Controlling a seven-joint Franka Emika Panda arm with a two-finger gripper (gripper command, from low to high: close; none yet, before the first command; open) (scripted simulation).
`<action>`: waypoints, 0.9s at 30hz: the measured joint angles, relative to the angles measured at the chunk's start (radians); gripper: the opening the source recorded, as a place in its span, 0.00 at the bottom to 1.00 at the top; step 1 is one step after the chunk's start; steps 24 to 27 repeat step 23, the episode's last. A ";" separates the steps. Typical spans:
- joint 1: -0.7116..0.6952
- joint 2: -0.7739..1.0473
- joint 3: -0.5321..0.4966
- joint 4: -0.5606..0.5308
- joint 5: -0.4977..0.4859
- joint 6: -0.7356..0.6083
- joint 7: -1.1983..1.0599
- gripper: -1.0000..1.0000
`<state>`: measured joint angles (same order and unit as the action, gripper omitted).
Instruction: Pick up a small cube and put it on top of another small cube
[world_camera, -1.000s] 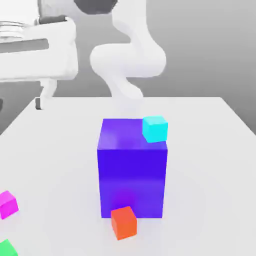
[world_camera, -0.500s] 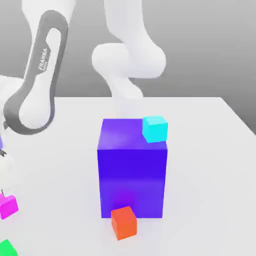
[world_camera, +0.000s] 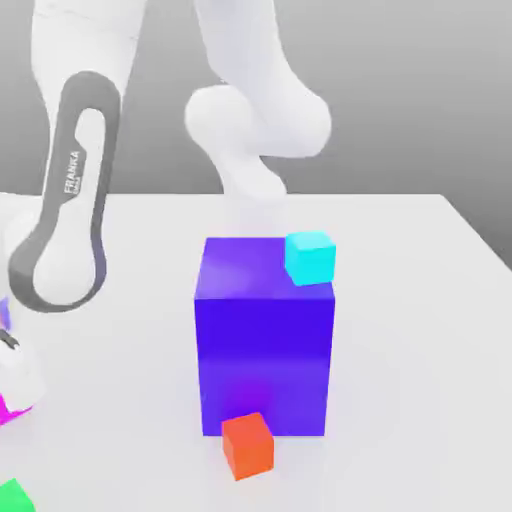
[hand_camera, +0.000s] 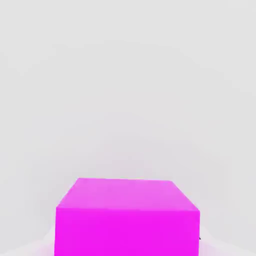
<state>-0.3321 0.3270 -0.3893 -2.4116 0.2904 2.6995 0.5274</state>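
We judge ourselves to be at the grasping step, with the stacking still ahead. The tool (world_camera: 18, 375) is just above the tabletop (world_camera: 400, 350) near the exterior view's left edge, closed on the small magenta cube (hand_camera: 127, 232), which sits between its fingers and looms large in the hand view. The lift seems to have just begun, as the cube appears to be slightly above tabletop level. What is left for us is to raise it further, carry it across and set it down on another small cube. The sentence does not say which: we see a green cube (world_camera: 14, 497) nearby, a red one (world_camera: 248, 446) in front of the big blue-violet block (world_camera: 264, 360), and a cyan one (world_camera: 310, 258) that looks perched on that block. The cyan one would call for a higher lift, and careless placing could nudge it off.
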 joint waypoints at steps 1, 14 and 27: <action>0.018 -0.001 0.000 0.026 -0.013 -0.026 0.021 0.00; 0.146 0.184 0.099 0.340 -0.033 -0.150 0.166 1.00; 0.169 0.103 0.069 0.335 -0.076 -0.224 0.196 1.00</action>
